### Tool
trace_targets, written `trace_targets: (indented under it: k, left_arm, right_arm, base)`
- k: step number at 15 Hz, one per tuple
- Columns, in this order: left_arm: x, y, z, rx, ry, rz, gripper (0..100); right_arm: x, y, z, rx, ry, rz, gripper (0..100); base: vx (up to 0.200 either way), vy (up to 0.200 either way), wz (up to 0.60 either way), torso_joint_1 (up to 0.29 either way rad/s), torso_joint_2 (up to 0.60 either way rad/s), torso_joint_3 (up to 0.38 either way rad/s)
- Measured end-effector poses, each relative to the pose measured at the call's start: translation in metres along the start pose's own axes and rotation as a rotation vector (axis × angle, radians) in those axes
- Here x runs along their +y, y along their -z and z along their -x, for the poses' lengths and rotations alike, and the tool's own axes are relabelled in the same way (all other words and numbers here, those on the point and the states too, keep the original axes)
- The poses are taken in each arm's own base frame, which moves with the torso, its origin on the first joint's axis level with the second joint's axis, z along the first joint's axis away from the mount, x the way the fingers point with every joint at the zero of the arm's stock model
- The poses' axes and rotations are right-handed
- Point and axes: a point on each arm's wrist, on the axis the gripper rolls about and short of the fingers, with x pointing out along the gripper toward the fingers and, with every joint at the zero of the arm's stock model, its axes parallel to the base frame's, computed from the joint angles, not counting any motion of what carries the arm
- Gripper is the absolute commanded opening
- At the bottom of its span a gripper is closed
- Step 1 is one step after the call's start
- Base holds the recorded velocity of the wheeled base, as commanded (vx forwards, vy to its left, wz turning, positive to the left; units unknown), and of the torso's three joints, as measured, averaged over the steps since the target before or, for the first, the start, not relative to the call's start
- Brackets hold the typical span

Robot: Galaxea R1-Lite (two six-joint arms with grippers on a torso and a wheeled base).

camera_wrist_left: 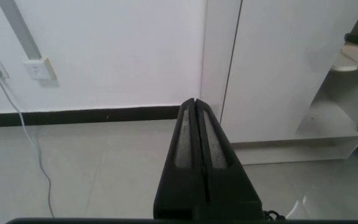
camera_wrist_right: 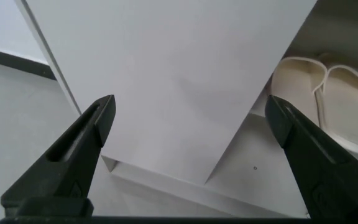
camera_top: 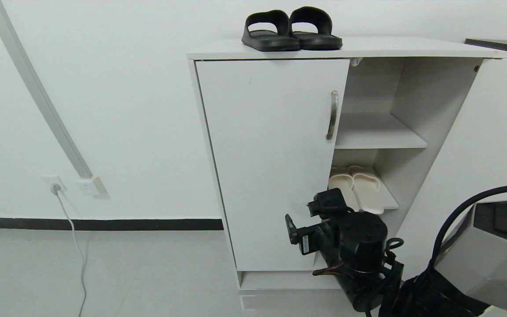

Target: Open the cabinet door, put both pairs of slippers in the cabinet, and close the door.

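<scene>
Cabinet (camera_top: 390,46), white, standing against a white wall on a pale tiled floor (camera_top: 104,273). Its left door (camera_top: 271,167), fitted with a vertical metal handle (camera_top: 332,115), is closed; its right door (camera_top: 478,154) is swung wide open, exposing the interior. The upper shelf (camera_top: 376,132) is bare. A pair of cream slippers (camera_top: 361,187) lies side by side on the lower shelf (camera_top: 390,202), toes pointing inward. A pair of black slippers (camera_top: 292,30) sits on the cabinet's top, above the closed door.

The right gripper (camera_top: 308,218) is held low in front of the closed door, near that door's handle-side edge, with its jaws spread wide and holding nothing. In the right wrist view the door's lower part lies between them and the cream slippers (camera_wrist_right: 322,99) appear beyond one of the jaws.

The left gripper (camera_wrist_left: 195,109) has its jaws pressed together, empty, pointing toward the wall beside the cabinet (camera_wrist_left: 278,68). A wall socket (camera_top: 54,185) with a grey cable (camera_top: 75,237) lies well to the left.
</scene>
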Motion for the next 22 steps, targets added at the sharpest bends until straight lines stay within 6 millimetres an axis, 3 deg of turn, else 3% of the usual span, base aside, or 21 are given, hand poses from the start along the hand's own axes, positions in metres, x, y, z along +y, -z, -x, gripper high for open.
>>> trace_targets:
  k: [8,22]
  left_arm:
    - [-0.0001,-0.0001,0.0000,-0.001,0.002,0.000,0]
    - [-0.0001,0.0000,0.0000,0.000,0.003,-0.001,0]
  right_arm:
    - [-0.0004,0.0036,-0.0004,-0.007,-0.013,-0.002,100]
    - [-0.0007,0.0035,-0.0002,-0.010,-0.012,0.004,100]
  base:
    - [0.000,0.000,0.00,0.031,-0.36,-0.331]
    - [0.000,0.000,0.00,0.155,-0.48,-0.325]
